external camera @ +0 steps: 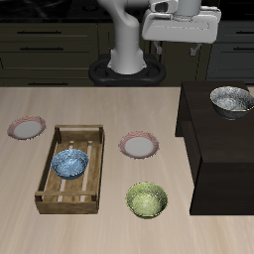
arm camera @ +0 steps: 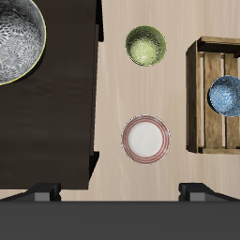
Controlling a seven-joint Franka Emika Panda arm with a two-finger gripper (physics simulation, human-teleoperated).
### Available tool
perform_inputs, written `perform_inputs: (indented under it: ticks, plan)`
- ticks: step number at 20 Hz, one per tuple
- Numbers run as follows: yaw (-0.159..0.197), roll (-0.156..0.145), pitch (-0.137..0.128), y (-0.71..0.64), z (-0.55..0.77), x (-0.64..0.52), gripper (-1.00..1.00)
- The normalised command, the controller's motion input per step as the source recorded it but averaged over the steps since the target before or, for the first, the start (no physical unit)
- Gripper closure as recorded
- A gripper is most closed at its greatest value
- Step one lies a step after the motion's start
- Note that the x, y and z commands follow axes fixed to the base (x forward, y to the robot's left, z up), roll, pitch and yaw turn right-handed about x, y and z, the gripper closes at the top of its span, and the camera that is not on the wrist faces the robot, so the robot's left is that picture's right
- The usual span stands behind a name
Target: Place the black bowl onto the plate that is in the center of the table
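Observation:
The black bowl stands on top of the dark cabinet block, dark outside and speckled silvery inside; it also shows in the wrist view. The plate in the center of the table is white with a pink rim and lies empty on the beige tabletop; it also shows in the wrist view. My gripper hangs high near the robot's base, far above bowl and plate. In the wrist view the gripper is open and empty, fingers wide apart.
A wooden tray holds a blue patterned bowl, beside the center plate. A green bowl sits near the table's front edge. A second pink-rimmed plate lies beyond the tray. The cabinet block stands raised above the tabletop.

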Motion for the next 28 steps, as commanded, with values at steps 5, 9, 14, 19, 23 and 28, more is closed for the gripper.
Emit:
perform_inputs:
  ticks: [5, 9, 14, 19, 23, 28]
  plan:
    - [-0.01, -0.016, -0.003, 0.17, 0.13, 0.27, -1.0]
    - [-0.026, -0.025, 0.025, 0.11, 0.02, 0.29, -1.0]
    - [-0.003, 0.014, 0.021, 0.2, 0.02, 0.24, -1.0]
    - [-0.009, -0.002, -0.009, 0.14, 0.06, 0.13, -1.0]
    - [-0.016, 0.026, -0.024, 0.21, 0.09, 0.18, -1.0]
    - [0.007, 0.028, 0.008, 0.15, -0.02, 0.17, -1.0]
